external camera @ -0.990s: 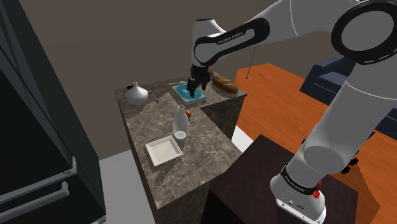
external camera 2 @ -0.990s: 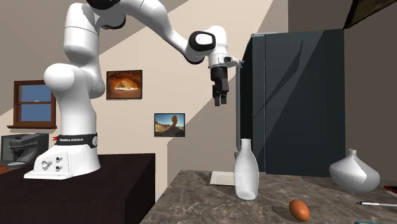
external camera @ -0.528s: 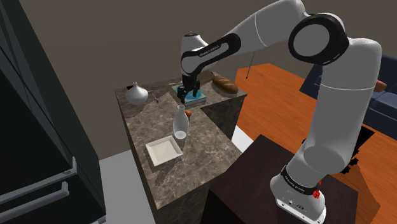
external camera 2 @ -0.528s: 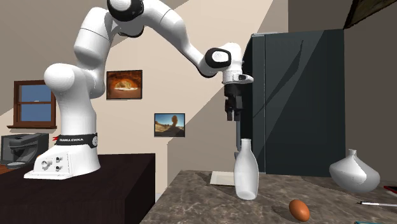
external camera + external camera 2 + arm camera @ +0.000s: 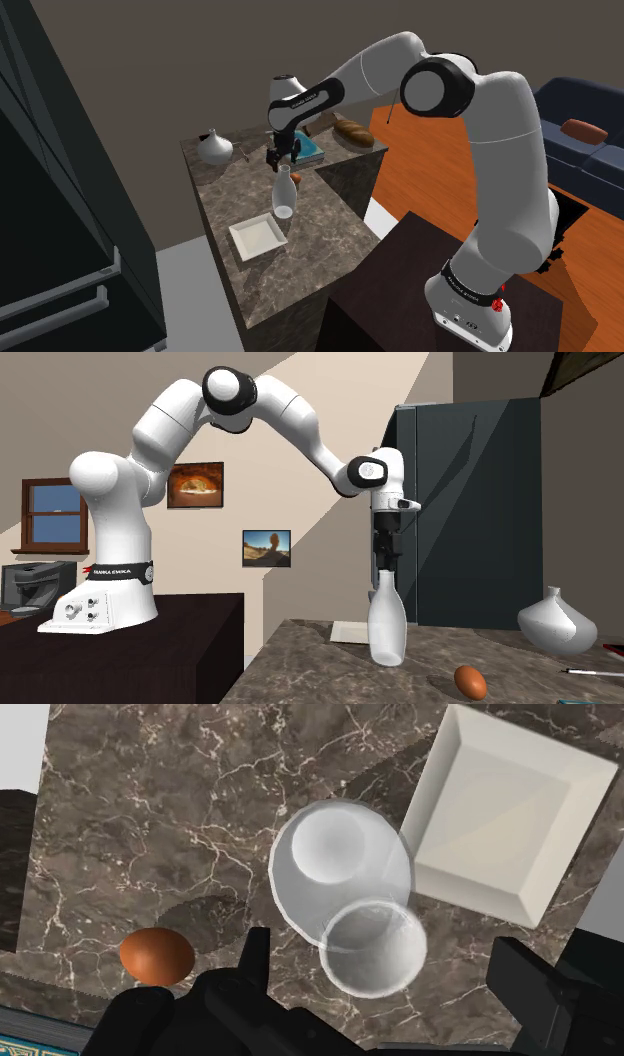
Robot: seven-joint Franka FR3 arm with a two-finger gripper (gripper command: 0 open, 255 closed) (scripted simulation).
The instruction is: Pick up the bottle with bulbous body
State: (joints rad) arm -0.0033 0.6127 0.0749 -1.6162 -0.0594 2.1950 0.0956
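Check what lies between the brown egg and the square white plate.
The pale bottle stands between the egg and the plate on the marble counter, under the open gripper, as the wrist view shows.

dark marble counter [image 5: 312, 252], w/ clear bottle [image 5: 285, 196], white vase [image 5: 214, 148], sq plate [image 5: 257, 237], egg [image 5: 157, 954], book [image 5: 313, 150], bread [image 5: 352, 131]

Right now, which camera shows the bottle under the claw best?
The second exterior view: the bottle stands side-on, its whole outline from mouth to base clear, with the gripper just above it. The shoulder view shows it from above, beside a white plate. The wrist view looks straight down into its mouth.
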